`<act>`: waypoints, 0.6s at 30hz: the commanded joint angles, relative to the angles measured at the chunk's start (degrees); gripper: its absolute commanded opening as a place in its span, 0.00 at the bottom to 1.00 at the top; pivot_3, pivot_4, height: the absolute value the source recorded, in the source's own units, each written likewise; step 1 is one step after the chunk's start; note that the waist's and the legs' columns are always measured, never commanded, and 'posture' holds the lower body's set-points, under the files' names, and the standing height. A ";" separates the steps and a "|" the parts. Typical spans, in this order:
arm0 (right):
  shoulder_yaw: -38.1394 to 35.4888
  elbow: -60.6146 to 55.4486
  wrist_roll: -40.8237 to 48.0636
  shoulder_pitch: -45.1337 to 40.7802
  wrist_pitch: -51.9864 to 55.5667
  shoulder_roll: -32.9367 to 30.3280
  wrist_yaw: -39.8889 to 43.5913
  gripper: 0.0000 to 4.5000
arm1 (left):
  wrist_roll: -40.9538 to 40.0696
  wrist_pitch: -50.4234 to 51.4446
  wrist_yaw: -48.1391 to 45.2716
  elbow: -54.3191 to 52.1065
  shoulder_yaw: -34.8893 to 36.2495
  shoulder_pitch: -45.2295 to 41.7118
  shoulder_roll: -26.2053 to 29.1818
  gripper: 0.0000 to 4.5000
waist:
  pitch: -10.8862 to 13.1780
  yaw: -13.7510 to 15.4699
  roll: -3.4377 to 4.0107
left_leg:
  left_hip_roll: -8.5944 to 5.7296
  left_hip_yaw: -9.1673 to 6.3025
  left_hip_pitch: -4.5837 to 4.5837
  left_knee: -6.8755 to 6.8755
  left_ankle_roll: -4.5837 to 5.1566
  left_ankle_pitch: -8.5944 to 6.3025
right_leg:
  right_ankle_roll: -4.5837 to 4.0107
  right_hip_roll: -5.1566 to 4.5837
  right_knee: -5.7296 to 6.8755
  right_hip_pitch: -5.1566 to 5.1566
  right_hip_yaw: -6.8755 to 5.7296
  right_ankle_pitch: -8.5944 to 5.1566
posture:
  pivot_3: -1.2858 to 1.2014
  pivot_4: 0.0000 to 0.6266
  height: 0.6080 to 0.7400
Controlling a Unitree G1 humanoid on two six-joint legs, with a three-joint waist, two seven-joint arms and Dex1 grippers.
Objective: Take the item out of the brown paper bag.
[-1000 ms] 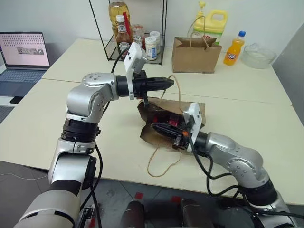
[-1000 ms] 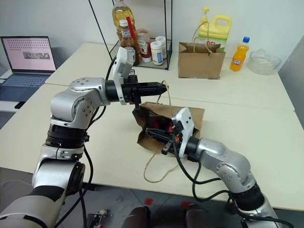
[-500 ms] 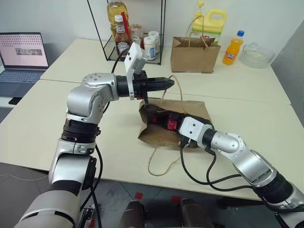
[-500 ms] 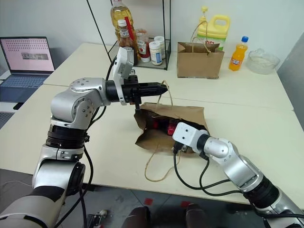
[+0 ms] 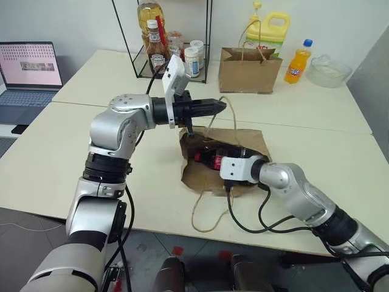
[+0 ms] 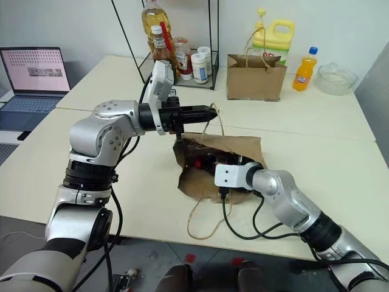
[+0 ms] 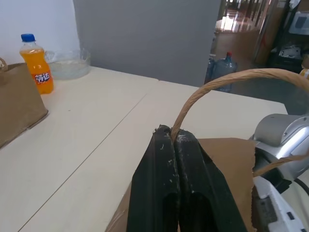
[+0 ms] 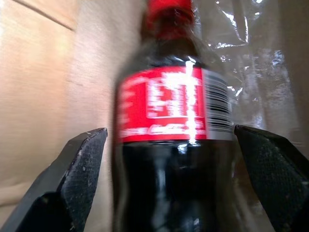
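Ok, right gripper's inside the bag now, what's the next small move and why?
Probably close the right gripper on the cola bottle: its fingers stand open on either side of the bottle, not touching it, while the left gripper holds the brown paper bag open by its handle.

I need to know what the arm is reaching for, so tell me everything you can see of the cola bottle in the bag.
The cola bottle is small, clear plastic, filled with dark drink, with a red cap and a red label carrying white lettering and a barcode. It lies on its side in the open mouth of the brown paper bag, which is creased and lies flat on the table. The right pincer is open, one finger either side of the bottle, not yet closed on it.
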 commanded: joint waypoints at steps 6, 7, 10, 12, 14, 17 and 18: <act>-2.04 6.50 -4.16 0.25 -4.21 -0.94 1.79 0.76 | -0.17 -0.97 0.36 -1.10 0.71 -0.99 0.09 0.00 | 0.00 -0.01 0.00 | -0.01 -0.01 0.02 0.03 0.00 0.00 | 0.01 -0.01 0.01 0.04 -0.01 0.01 | 0.52 0.24 1.00; -2.45 6.05 -4.09 0.48 -4.60 -0.98 1.78 0.72 | -0.14 -1.03 0.37 -1.02 0.73 -1.01 0.09 0.00 | 0.00 -0.01 0.00 | -0.01 0.00 0.02 0.04 0.00 0.00 | 0.01 -0.01 0.01 0.05 0.00 0.01 | 0.52 0.24 1.00; -3.91 4.26 -3.78 1.27 -5.67 -0.72 1.69 0.70 | 0.03 -1.37 0.38 -0.62 0.72 -1.09 0.05 0.00 | 0.00 0.07 0.00 | -0.01 -0.01 0.02 0.05 0.00 0.00 | 0.02 -0.01 0.02 0.05 -0.01 0.01 | 0.52 0.24 1.00; -4.95 2.97 -3.51 1.63 -6.87 -0.42 1.60 0.70 | 0.10 -1.50 0.44 -0.47 0.71 -1.11 0.01 0.00 | 0.00 0.16 0.00 | -0.01 -0.01 0.00 0.05 -0.01 0.00 | 0.02 -0.01 0.01 0.05 -0.01 0.01 | 0.52 0.24 1.00; -6.37 0.73 -2.79 1.94 -8.83 -0.11 1.24 0.70 | 0.53 -1.91 0.50 -0.25 0.49 -0.96 0.12 0.00 | 0.00 0.15 0.00 | -0.02 -0.01 0.00 0.05 -0.01 0.00 | 0.02 -0.02 -0.01 0.04 -0.01 0.01 | 0.52 0.24 1.00; -9.01 -3.38 0.35 3.02 -12.19 0.42 1.88 0.70 | 2.49 -3.98 1.04 0.80 -0.31 -0.62 0.26 0.00 | 0.00 0.07 0.00 | -0.01 0.00 -0.01 0.02 -0.01 0.00 | 0.01 -0.01 -0.01 0.01 -0.01 0.01 | 0.52 0.24 1.00; -10.17 -4.77 2.05 3.80 -13.29 0.75 2.10 0.70 | 3.24 -5.05 2.02 1.71 -0.18 -0.79 -0.14 0.00 | 0.00 0.04 0.00 | -0.01 0.00 -0.01 0.01 -0.01 0.00 | 0.01 -0.01 0.00 0.00 -0.01 0.01 | 0.52 0.24 1.00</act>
